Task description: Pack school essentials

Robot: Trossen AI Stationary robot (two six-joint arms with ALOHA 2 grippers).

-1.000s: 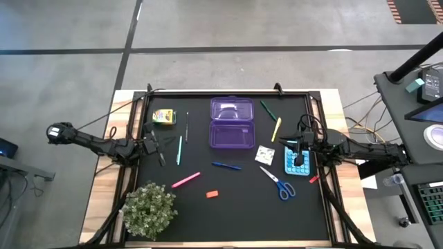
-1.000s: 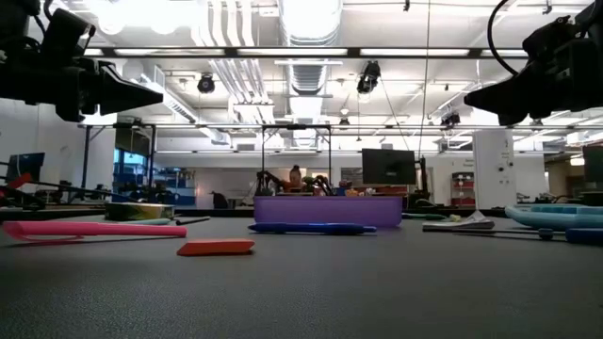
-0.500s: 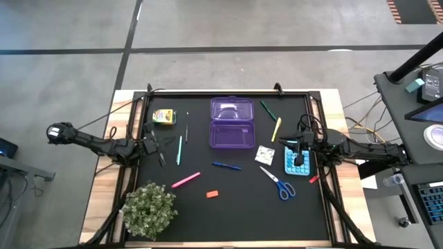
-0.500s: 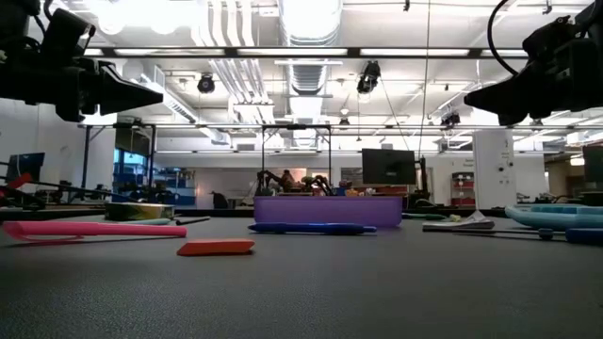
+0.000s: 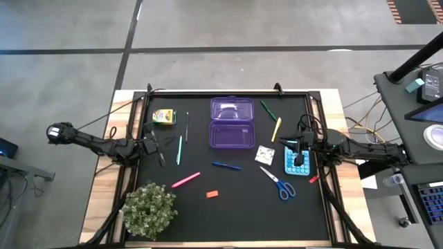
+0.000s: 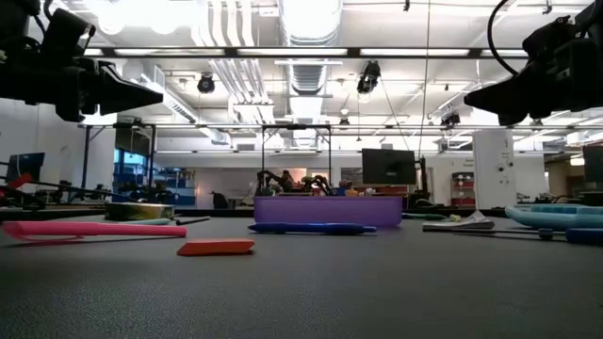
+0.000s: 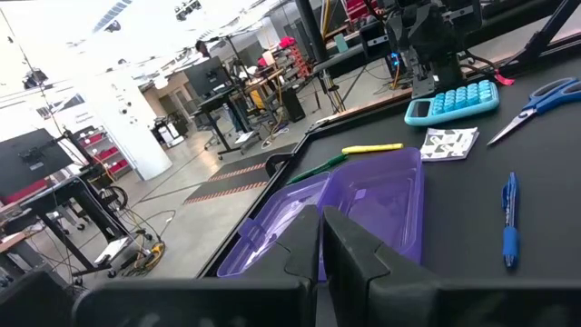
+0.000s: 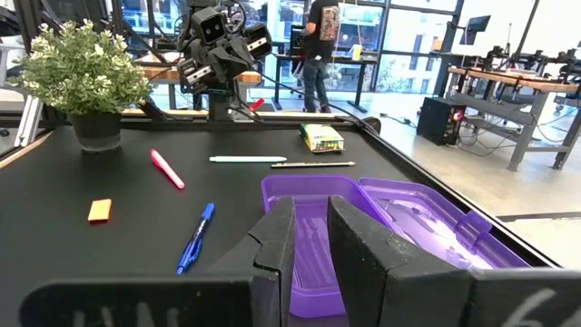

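Observation:
An open purple case lies at the mat's middle far side. Around it lie the yellow-green crayon box, a teal pen, a pink marker, a red eraser, a blue pen, blue-handled scissors, a white patterned square, a yellow marker and a green pen. My left gripper hovers shut above the mat's left side, pointing at the case. My right gripper hovers above a blue calculator, with a narrow gap between its fingers, empty.
A bushy potted plant stands at the near left corner. A thin black pen lies by the teal pen. A small red thing lies at the mat's right edge. A person stands in the room beyond the table.

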